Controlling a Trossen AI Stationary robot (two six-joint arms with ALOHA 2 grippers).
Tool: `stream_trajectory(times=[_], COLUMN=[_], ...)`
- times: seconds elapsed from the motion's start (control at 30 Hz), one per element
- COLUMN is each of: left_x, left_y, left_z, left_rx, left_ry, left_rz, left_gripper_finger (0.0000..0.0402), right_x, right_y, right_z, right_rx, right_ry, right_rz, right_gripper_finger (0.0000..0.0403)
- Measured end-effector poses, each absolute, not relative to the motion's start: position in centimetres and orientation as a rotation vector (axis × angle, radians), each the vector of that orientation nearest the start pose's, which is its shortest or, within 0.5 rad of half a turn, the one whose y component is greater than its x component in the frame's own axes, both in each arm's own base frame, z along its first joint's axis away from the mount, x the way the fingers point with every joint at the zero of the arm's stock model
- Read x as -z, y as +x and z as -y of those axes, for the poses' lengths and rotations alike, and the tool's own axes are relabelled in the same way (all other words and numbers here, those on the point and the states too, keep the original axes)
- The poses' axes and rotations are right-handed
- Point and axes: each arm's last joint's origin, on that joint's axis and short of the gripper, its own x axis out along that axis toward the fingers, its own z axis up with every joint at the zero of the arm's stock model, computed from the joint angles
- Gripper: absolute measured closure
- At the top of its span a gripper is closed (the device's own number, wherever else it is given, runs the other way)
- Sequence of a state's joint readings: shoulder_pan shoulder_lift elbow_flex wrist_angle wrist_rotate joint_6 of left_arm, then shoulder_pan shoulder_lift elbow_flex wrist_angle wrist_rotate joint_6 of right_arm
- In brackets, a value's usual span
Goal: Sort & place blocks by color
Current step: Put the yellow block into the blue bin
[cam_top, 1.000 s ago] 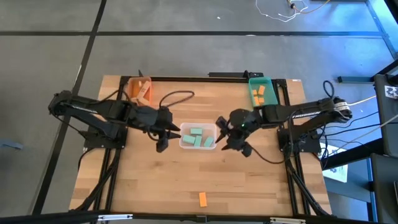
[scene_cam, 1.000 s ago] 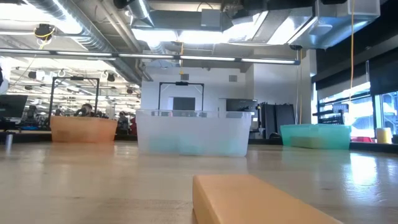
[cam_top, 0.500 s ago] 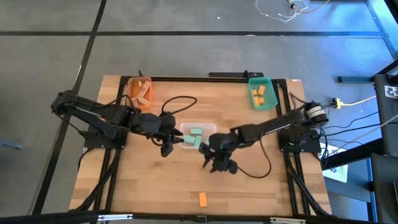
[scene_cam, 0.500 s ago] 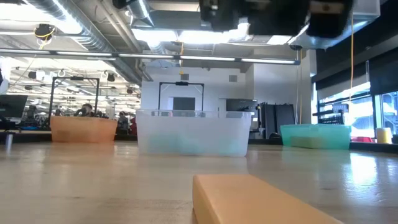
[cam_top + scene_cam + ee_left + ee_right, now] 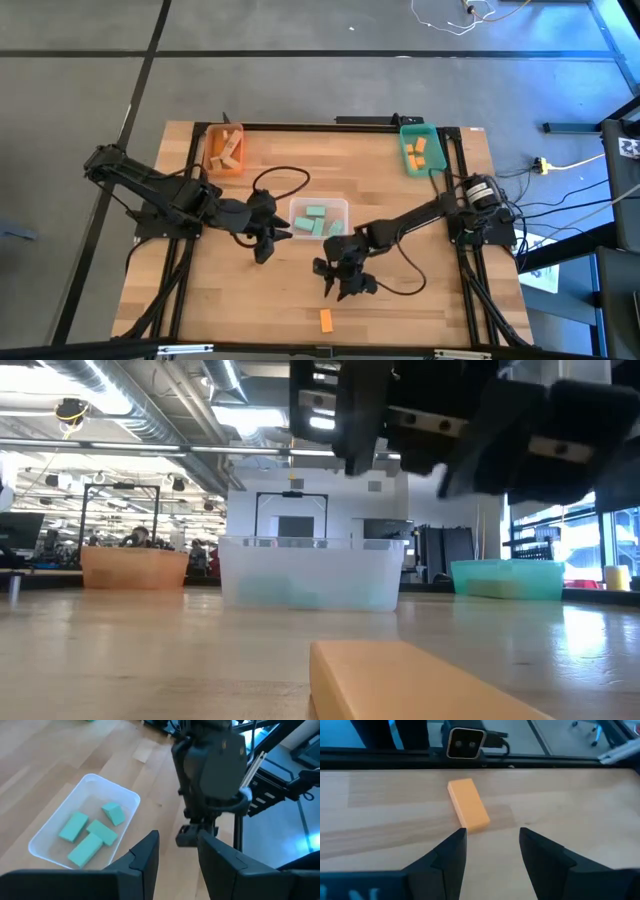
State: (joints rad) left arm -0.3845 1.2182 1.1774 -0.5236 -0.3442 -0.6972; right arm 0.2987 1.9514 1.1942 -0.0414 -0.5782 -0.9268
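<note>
Overhead, the wooden table carries three trays: an orange tray at the far left with tan blocks in it, a teal tray at the far right holding orange blocks, and a clear tray in the middle with mint green blocks inside. One lone orange block lies near the front edge. The left gripper sits just beside the clear tray's left side; the right gripper reaches out between the clear tray and the lone block, its fingers parted and empty. From table height, the lone orange block fills the foreground, the clear tray stands behind it, and dark arm parts hang overhead. Left wrist camera: the two dark fingers stand apart with nothing between them, four mint green blocks lie in the clear tray, and the other arm rises beyond. Right wrist camera: fingers spread wide and empty — the lone orange block lies flat on the wood just ahead, not touched.
</note>
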Motion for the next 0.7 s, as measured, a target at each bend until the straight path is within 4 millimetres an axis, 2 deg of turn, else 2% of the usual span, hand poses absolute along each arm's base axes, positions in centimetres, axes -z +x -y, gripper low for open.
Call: stream_trajectory(times=[0.3, 0.57, 0.7], left_x=[-34.6, -34.6, -34.6], left_y=[24.4, 24.4, 24.4], left_z=[9.1, 9.1, 9.1], left_rx=[-0.169, -0.168, -0.167], left_ry=[-0.471, -0.471, -0.471], left_rz=[-0.517, -0.519, -0.518], left_gripper_finger=[0.0278, 0.0278, 0.0278], right_x=[-12.9, -11.3, -11.3], right_y=[38.5, 41.3, 42.1], right_z=[-16.0, -17.2, -17.5], right_rx=[-1.167, -1.171, -1.186], right_ry=[-0.731, -0.730, -0.722], right_rz=[-0.288, -0.287, -0.332], right_gripper_finger=[0.0219, 0.0219, 0.0219])
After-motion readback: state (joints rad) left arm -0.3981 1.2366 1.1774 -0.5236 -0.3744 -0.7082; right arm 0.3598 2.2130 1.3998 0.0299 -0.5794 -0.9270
